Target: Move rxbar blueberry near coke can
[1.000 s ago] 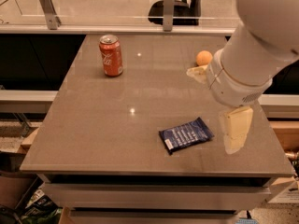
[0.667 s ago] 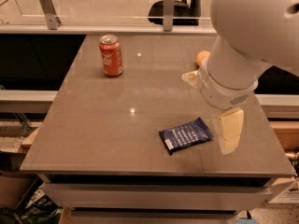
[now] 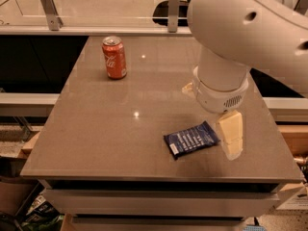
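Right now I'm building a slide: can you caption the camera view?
Gripper hovers beside the rxbar, with the coke can far across the table.

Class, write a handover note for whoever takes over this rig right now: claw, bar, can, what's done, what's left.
Claw: just right of the rxbar blueberry, low over the table, holding nothing.
Rxbar blueberry: flat on the table's front right part.
Coke can: upright at the back left, far from the bar.
Done: nothing yet.
Left: grasp the bar, carry it over, set it beside the can.
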### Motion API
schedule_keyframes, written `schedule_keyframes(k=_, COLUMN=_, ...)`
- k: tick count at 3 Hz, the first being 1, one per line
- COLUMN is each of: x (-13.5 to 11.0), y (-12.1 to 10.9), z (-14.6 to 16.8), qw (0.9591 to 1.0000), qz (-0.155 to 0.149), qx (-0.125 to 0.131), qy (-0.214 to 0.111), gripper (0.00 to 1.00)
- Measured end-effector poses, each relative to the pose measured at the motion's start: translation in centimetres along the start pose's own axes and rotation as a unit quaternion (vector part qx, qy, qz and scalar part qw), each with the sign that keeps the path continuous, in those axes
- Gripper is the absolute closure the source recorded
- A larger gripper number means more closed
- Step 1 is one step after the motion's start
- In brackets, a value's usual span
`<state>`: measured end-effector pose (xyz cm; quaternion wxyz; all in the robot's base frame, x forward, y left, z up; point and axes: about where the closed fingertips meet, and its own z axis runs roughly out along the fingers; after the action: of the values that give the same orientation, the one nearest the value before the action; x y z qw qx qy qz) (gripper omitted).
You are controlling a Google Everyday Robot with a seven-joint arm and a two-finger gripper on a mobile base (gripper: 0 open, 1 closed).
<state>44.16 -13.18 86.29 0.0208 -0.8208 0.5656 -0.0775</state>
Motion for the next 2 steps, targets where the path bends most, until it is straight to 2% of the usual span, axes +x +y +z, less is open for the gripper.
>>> schedule_keyframes(k=1, x=0.10, y=0.23, z=0.63, qw=0.9995, qz=0.005, qx=-0.029, qy=-0.009, gripper=0.00)
schedule_keyframes(k=2, x=0.14, y=0.68, z=1.02, qw=0.9983, qz=0.019, qx=-0.041, qy=-0.036, gripper=0.00)
